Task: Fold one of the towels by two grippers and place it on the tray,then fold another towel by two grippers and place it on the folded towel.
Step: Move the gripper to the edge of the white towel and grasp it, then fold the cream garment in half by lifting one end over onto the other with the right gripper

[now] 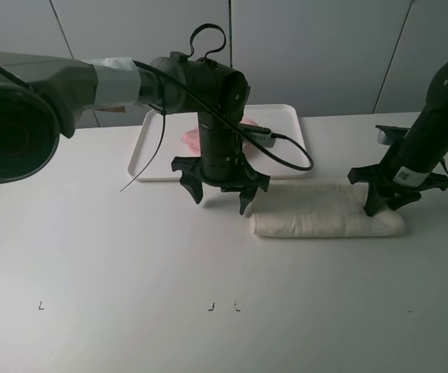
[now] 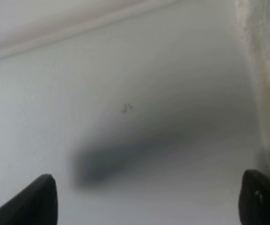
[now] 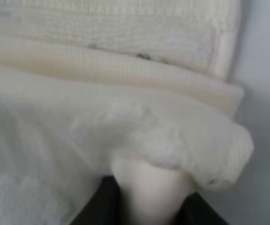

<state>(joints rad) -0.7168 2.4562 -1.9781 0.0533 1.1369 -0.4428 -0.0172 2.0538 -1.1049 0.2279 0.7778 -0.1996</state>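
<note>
The cream-white towel [image 1: 317, 211] lies folded into a long strip on the table, just in front of the white tray [image 1: 286, 124]. My right gripper [image 1: 385, 206] is down on the strip's right end. The right wrist view shows a bunched fold of the towel [image 3: 125, 93] pinched in the right gripper [image 3: 149, 197]. My left gripper [image 1: 220, 198] stands open over bare table at the strip's left end. In the left wrist view the towel edge [image 2: 261, 56] lies beside the left gripper [image 2: 149, 206]. The pink towel [image 1: 189, 138] rests on the tray, mostly hidden by the left arm.
A black cable [image 1: 297, 159] loops from the left arm across the tray's front edge. A bulky dark arm segment [image 1: 14, 132] fills the left of the high view. Small marks [image 1: 212, 307] dot the white table near its front.
</note>
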